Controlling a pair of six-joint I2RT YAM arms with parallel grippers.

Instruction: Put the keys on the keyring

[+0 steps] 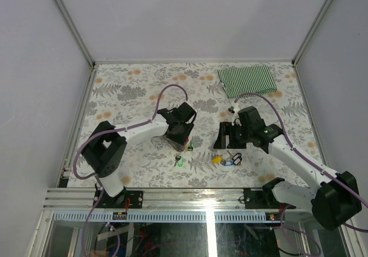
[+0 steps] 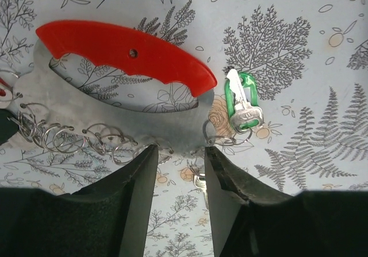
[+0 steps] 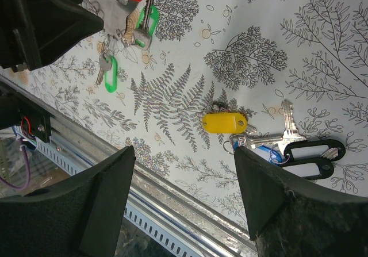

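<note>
Keyring at the left claw's tips, loose keys ahead of the spread right claw.

Only the left wrist view shows the keyring point(image 2: 123, 50) whole. Its red clip arches over a grey plate and its ring chain point(image 2: 63, 136) trails toward eight o'clock. The lower edge sits at the left gripper point(image 2: 178, 152), jaws apart, tablecloth showing between. A green key point(image 2: 241, 102) lies at three o'clock, just beside the clip. The right wrist view shows the right gripper point(image 3: 184, 152) wide apart and holding nothing. Beyond it lie a yellow key point(image 3: 225, 122), a blue key point(image 3: 265, 153) and black tags point(image 3: 313, 156) at four o'clock, and another green key point(image 3: 109, 73) at ten. Only the top view shows the striped cloth point(image 1: 247, 80).
</note>
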